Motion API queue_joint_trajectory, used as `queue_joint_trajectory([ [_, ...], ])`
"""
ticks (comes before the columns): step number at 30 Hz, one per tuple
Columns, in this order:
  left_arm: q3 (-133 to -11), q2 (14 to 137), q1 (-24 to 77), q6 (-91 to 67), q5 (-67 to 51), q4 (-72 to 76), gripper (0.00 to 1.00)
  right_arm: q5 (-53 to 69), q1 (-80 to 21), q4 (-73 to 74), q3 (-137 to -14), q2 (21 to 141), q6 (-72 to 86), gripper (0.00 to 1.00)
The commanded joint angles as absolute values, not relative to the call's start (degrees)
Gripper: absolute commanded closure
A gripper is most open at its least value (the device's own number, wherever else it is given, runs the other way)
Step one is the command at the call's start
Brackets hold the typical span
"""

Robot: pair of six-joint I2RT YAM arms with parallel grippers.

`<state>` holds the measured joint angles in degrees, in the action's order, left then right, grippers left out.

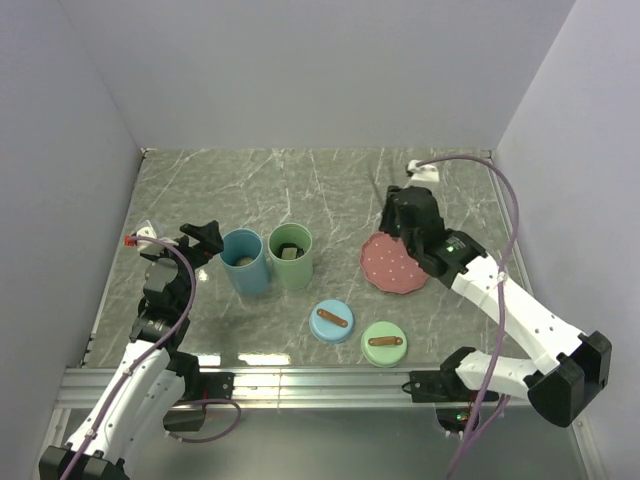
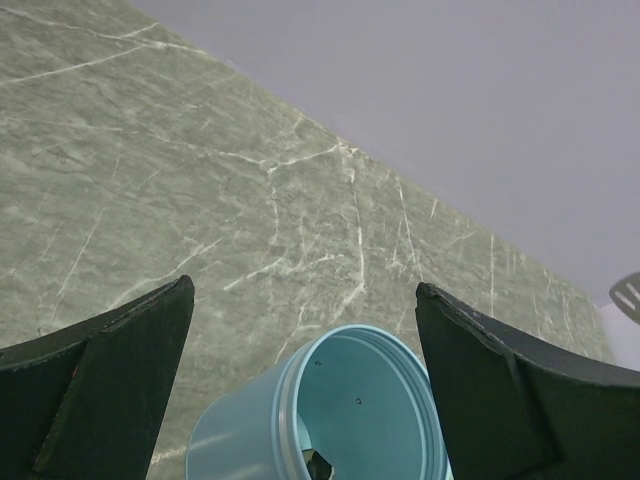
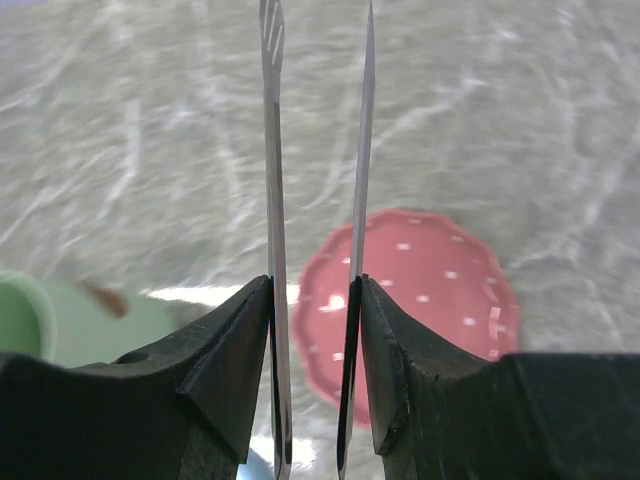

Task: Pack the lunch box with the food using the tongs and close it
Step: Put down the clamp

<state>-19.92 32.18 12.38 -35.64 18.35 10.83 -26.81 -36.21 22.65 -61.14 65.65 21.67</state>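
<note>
The lunch box stands open as two round tubs, a blue one [image 1: 243, 262] [image 2: 330, 420] and a green one [image 1: 291, 256]. Each holds a piece of the food, brownish in the blue tub [image 1: 243, 261] and dark in the green one [image 1: 290, 252]. My left gripper [image 1: 205, 240] [image 2: 302, 288] is open just left of the blue tub, with a finger on each side of its rim in the wrist view. My right gripper [image 1: 405, 215] [image 3: 313, 285] is shut on the tongs [image 3: 272, 150] above the pink dotted plate [image 1: 393, 263] [image 3: 430, 290]. The tong arms stand slightly apart with nothing between them.
A blue lid [image 1: 331, 321] and a green lid [image 1: 383, 343], each with a brown handle, lie near the front rail [image 1: 300, 380]. Grey walls close in the marble table [image 1: 320, 190] on three sides.
</note>
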Motion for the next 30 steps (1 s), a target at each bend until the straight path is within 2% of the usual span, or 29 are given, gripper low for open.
queue_joint_trajectory([
  [1,-20.5,32.5,12.0,-35.3,18.3,13.9,0.01,-26.4,-30.2,20.9,-59.0,64.6,23.4,0.53],
  [10,-20.4,32.6,12.0,-35.4,18.1,14.1,0.01,-22.4,-15.1,21.3,-55.1,64.2,24.3,0.53],
  [30,-20.2,33.0,12.0,-35.9,16.8,14.3,0.0,-18.5,-1.4,24.1,-53.9,74.0,26.1,0.53],
])
